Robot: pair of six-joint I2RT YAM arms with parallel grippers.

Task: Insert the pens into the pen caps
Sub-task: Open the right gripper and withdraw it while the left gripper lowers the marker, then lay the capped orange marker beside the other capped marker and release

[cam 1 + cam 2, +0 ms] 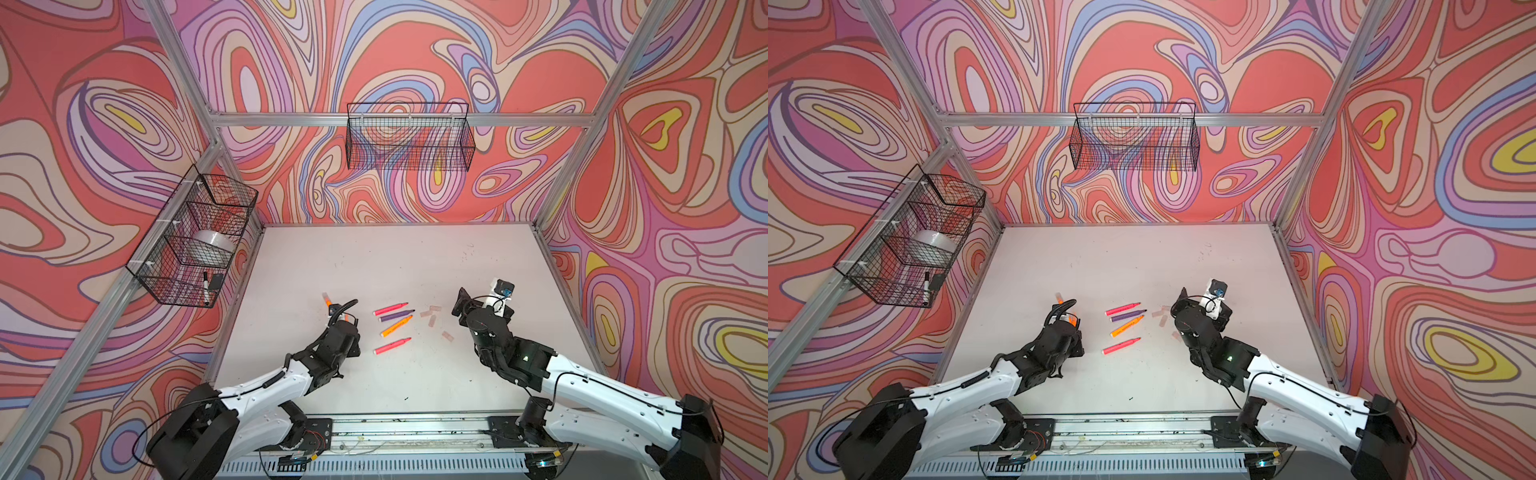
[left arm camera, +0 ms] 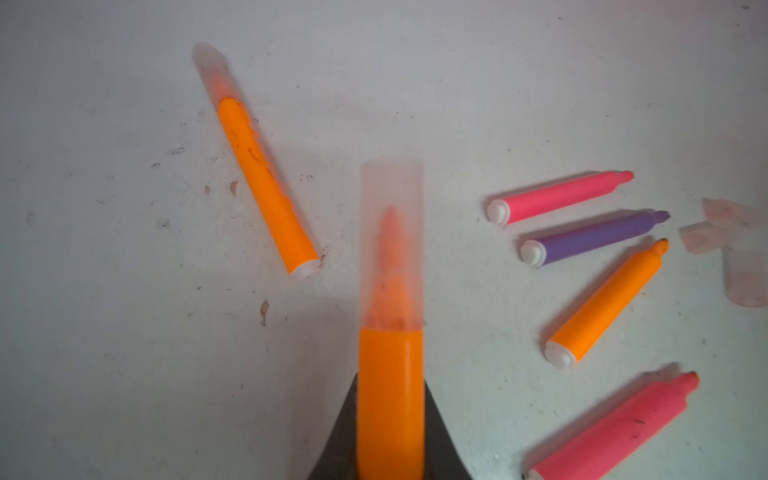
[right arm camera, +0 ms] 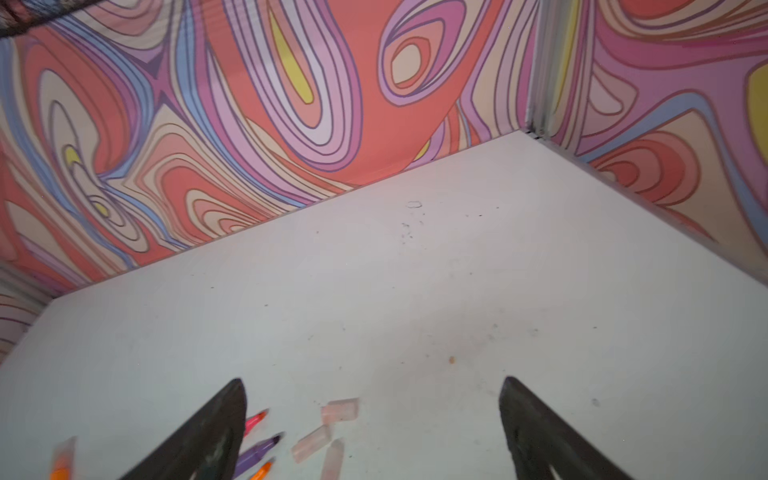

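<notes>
My left gripper (image 2: 390,380) is shut on an orange pen (image 2: 390,395) that has a clear pen cap (image 2: 392,232) over its tip. A second capped orange pen (image 1: 326,298) lies on the table beyond it. To the right lie uncapped pens: pink (image 1: 390,308), purple (image 1: 397,316), orange (image 1: 397,326) and pink (image 1: 392,345). Several loose pen caps (image 1: 432,320) lie right of them, and three of them show in the right wrist view (image 3: 340,409). My right gripper (image 3: 374,380) stands wide open and holds nothing, just right of the caps.
A wire basket (image 1: 195,232) on the left wall holds a tape roll and a black-and-white marker (image 1: 205,286). Another wire basket (image 1: 409,137) hangs on the back wall. Aluminium posts edge the white table (image 1: 374,257).
</notes>
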